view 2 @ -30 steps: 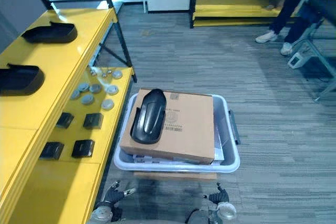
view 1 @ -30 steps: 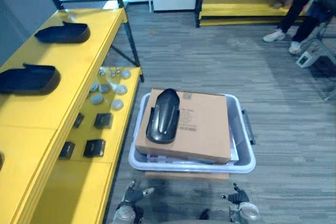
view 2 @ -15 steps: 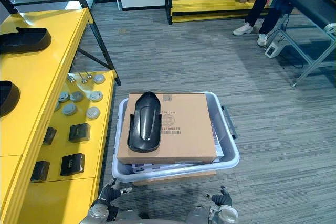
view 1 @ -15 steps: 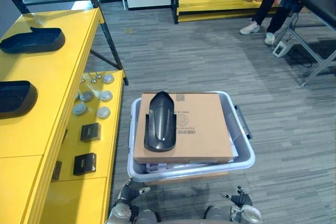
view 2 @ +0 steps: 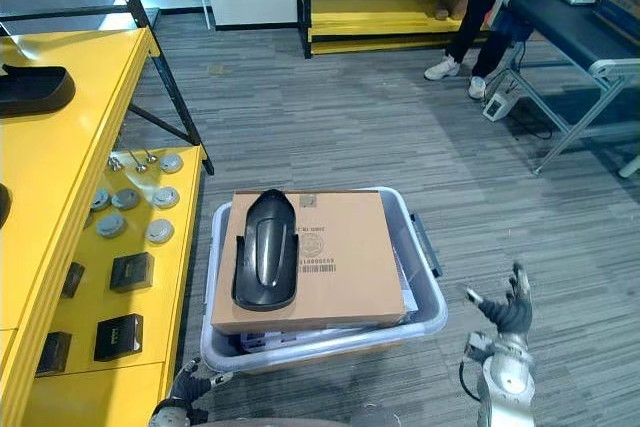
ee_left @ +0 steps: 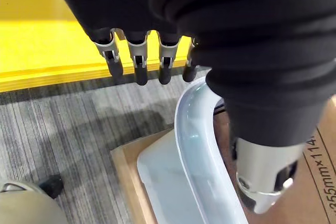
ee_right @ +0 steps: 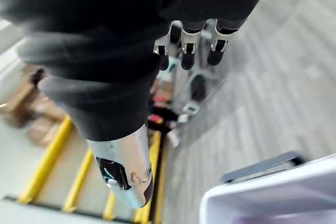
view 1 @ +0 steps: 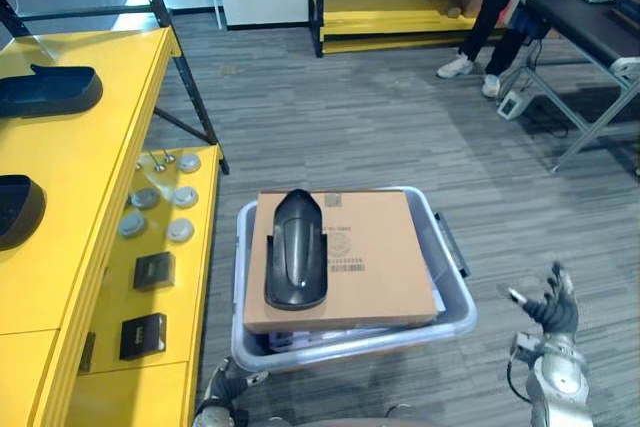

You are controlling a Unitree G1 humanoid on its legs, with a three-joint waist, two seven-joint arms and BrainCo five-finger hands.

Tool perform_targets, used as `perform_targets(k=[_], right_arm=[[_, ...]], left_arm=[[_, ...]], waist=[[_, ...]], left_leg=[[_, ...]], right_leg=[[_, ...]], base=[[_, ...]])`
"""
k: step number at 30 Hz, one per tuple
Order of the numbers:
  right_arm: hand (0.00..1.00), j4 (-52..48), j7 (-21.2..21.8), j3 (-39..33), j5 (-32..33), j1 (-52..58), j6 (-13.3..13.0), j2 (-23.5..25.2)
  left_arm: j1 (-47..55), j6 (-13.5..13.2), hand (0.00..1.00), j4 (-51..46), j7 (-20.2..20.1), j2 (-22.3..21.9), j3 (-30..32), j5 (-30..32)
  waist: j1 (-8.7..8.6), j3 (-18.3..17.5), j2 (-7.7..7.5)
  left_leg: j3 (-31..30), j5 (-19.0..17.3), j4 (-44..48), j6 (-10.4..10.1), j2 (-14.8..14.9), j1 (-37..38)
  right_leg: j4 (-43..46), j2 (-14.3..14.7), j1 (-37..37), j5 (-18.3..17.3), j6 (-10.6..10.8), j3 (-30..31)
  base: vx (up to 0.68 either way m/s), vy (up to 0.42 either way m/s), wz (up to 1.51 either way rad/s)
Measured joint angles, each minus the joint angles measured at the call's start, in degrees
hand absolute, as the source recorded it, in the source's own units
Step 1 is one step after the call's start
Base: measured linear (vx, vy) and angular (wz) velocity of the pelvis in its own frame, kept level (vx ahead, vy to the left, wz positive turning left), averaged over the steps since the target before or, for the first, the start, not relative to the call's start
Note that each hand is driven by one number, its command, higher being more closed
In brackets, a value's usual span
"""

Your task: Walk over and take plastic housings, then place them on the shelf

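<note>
Hands hold nothing. The right hand is raised with its fingers straight and spread, over the grey floor just off the right side of the bin. The left hand is low at the bin's near left corner and is open too. Its wrist view shows straight fingers pointing toward the edge of the yellow shelf and the thumb over the bin's pale rim. A brown board lies under the bin. Whether this hand touches the rim I cannot tell. In the bin, ahead of the left hand and to the left of the right hand, a cardboard box lies flat and takes up most of the space. The black housing rests lengthwise on the box's left half, its rounded end pointing away from the hands, and neither hand touches it. Left of the left hand runs the shelf, whose top level carries a near housing and a far housing, both dark. On its lower level, beside the bin, lie grey discs and small black blocks. Well beyond both hands, across the floor, stand a second yellow rack and a person's legs. A black bench stands far ahead of the right hand.
</note>
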Motion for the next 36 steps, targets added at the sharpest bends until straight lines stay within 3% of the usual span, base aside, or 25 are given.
perform_targets(k=[4,6,10,11,12,13,14,15,16,22,26,31,36], right_arm=[[0.00,7.4,0.0,5.3,-3.8,-8.6,0.7,0.7],[0.00,12.9,-0.3,6.4,-7.1,-12.8,2.7,2.3],[0.00,21.0,-2.6,6.6,-11.4,-18.0,6.4,5.5],[0.00,23.2,-3.5,6.5,-12.9,-19.7,7.5,7.4],[0.00,26.7,-4.9,6.2,-14.3,-22.4,8.5,9.4],[0.00,28.3,-5.6,6.1,-15.1,-23.8,9.2,9.6],[0.00,29.2,-6.4,5.9,-15.8,-25.9,9.9,8.3],[0.00,31.6,-7.0,6.1,-16.6,-27.4,10.4,9.2],[0.00,35.3,-7.4,6.4,-18.2,-30.6,10.6,11.3],[0.00,51.2,-9.3,0.2,-20.6,-42.4,14.7,14.8],[0.00,52.8,-11.7,-2.8,-22.3,-43.0,17.1,14.7],[0.00,52.1,-13.7,-2.4,-24.8,-42.8,17.7,14.5],[0.00,42.1,-13.7,0.7,-29.4,-35.0,17.9,15.2]], left_arm=[[-0.1,0.0,0.00,-0.7,-0.7,0.0,-0.1,0.3],[-0.2,0.0,0.00,-0.9,-0.7,0.0,-0.1,0.3],[0.1,0.1,0.00,-0.9,-0.6,0.1,0.0,0.3],[-0.1,0.1,0.00,-0.9,-0.6,0.4,0.4,0.4],[-0.4,-0.1,0.00,-1.0,-0.3,1.8,0.7,0.8],[0.0,-0.3,0.00,-1.4,0.0,1.7,0.4,0.8],[0.2,-0.1,0.00,-2.3,0.5,0.0,-0.8,0.8],[0.4,0.1,0.00,-2.6,1.1,0.3,-0.9,0.8],[0.5,0.1,0.00,-2.8,1.7,0.4,-0.8,0.8],[-0.5,0.1,0.00,-3.3,3.2,0.9,-0.7,0.1],[-1.8,0.4,0.00,-3.1,4.6,0.9,-0.9,-0.6],[-2.5,0.7,0.00,-3.0,5.9,0.9,-1.2,-0.6],[-2.5,0.7,0.00,-2.8,5.9,0.5,-1.3,-0.6]], waist=[[1.49,0.0,0.08],[2.68,-0.1,0.10],[3.34,-0.1,0.33],[4.12,0.3,-0.21],[4.38,1.3,-2.94],[4.23,0.9,-2.55],[3.79,1.3,1.47],[5.37,1.5,-0.09],[6.33,2.1,-0.66],[8.34,5.8,-0.58],[8.80,7.3,-0.95],[8.68,8.3,-0.86],[8.22,8.3,-1.05]], left_leg=[[-1.4,0.1,0.2,0.0,-0.2,-0.1],[-2.3,0.1,0.6,0.0,-0.4,-0.7],[-3.1,0.1,3.6,0.0,-0.6,-2.4],[-3.2,0.3,10.0,-0.1,-1.1,-5.8],[-3.9,-2.4,7.5,1.3,-4.2,-8.8],[-5.1,0.8,-4.2,1.2,-5.4,-6.9],[-6.1,13.7,-9.8,2.5,-2.7,-8.2],[-5.6,13.9,-8.8,2.7,-4.2,-8.9],[-5.9,13.8,-8.9,2.7,-4.5,-10.0],[-7.8,15.0,-9.5,2.6,-4.9,-12.8],[-9.5,17.9,-13.4,2.6,-5.8,-13.2],[-9.9,18.1,-13.4,2.3,-6.2,-13.1],[-9.1,18.0,-13.5,2.4,-6.4,-11.7]], right_leg=[[-0.9,-0.1,1.1,0.9,0.0,-1.0],[-0.9,-0.4,1.2,1.2,0.2,-1.1],[-0.8,-1.0,1.6,2.8,0.2,-2.1],[-0.5,-2.8,1.5,3.7,-0.3,-2.6],[0.0,-6.7,1.9,3.5,0.1,-1.5],[0.4,-6.6,1.5,3.4,0.5,-1.5],[2.1,-4.8,0.9,3.0,1.2,-2.5],[2.8,-6.1,-0.4,0.4,3.6,-0.3],[2.8,-5.2,-1.8,-0.3,3.2,-0.7],[2.6,-4.9,-3.7,-1.0,2.7,-2.5],[2.6,-5.3,-4.4,-4.0,2.4,-4.2],[2.8,-5.2,-4.3,-4.9,2.7,-4.2],[1.8,-5.4,-2.8,-4.5,3.2,-3.3]], base=[[0.01,-0.001,0.19],[0.02,0.001,0.23],[0.04,0.001,0.17],[-0.01,0.057,0.15],[-0.04,0.058,0.20],[-0.05,0.061,0.33],[-0.06,0.061,0.18],[-0.04,0.040,0.19],[-0.05,0.007,0.02],[-0.06,-0.014,0.11],[-0.07,-0.032,0.26],[-0.02,-0.006,0.05],[0.06,-0.005,-0.03]])
